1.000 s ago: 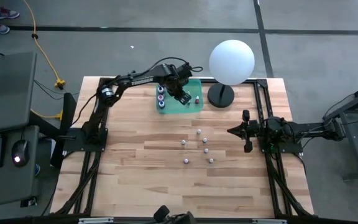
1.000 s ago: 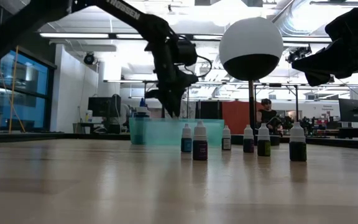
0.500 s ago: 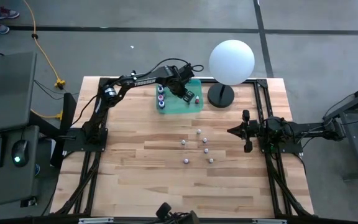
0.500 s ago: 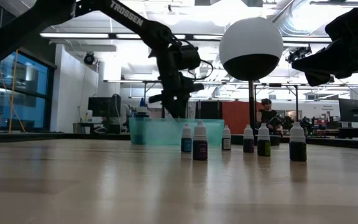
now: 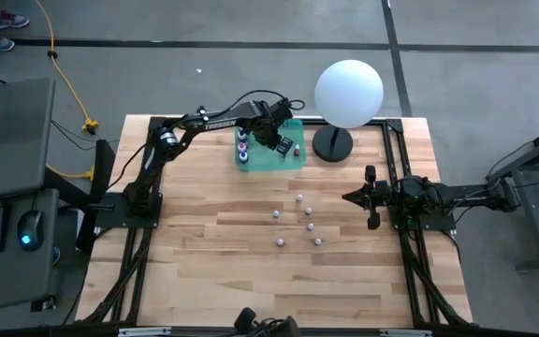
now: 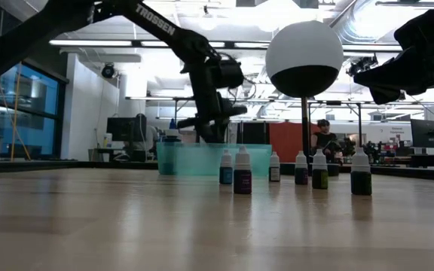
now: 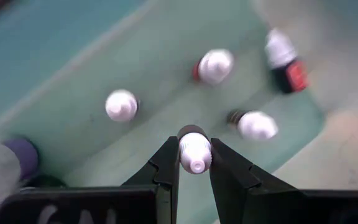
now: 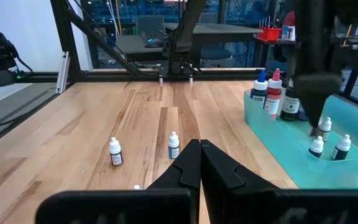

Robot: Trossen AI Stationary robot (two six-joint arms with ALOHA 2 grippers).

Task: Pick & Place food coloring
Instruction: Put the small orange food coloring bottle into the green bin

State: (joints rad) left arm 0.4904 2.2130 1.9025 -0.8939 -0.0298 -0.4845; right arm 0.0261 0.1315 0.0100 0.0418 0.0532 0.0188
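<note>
My left gripper (image 5: 277, 139) hangs over the green tray (image 5: 293, 159) at the table's far edge and is shut on one tiny white-capped food coloring bottle (image 7: 194, 154). In the left wrist view four other small bottles (image 7: 122, 104) stand or lie on the tray floor (image 7: 73, 74). Larger bottles (image 5: 242, 146) stand at the tray's left end. Several more tiny bottles (image 5: 299, 197) stand upright on the bare wood mid-table, and the low view shows them too (image 6: 242, 172). My right gripper (image 5: 371, 197) waits shut at the table's right side. My left gripper pinches the small bottle by its white cap (image 7: 195, 149) between the two fingers (image 7: 168, 163), coming from above and pointing down into the tray. The bottle stands upright, cap toward the wrist. Its dark body is hidden below the cap; whether its base rests on the tray, I cannot tell.
A big white sphere (image 5: 349, 92) on a black base (image 5: 332, 143) stands just right of the tray. Black rails (image 5: 393, 159) run along the table's left and right sides. Bare wood lies on the near half (image 5: 251, 281).
My left arm has sunk a little lower over the tray, and its gripper now points nearly straight down. The bottles on the table have stayed put.
</note>
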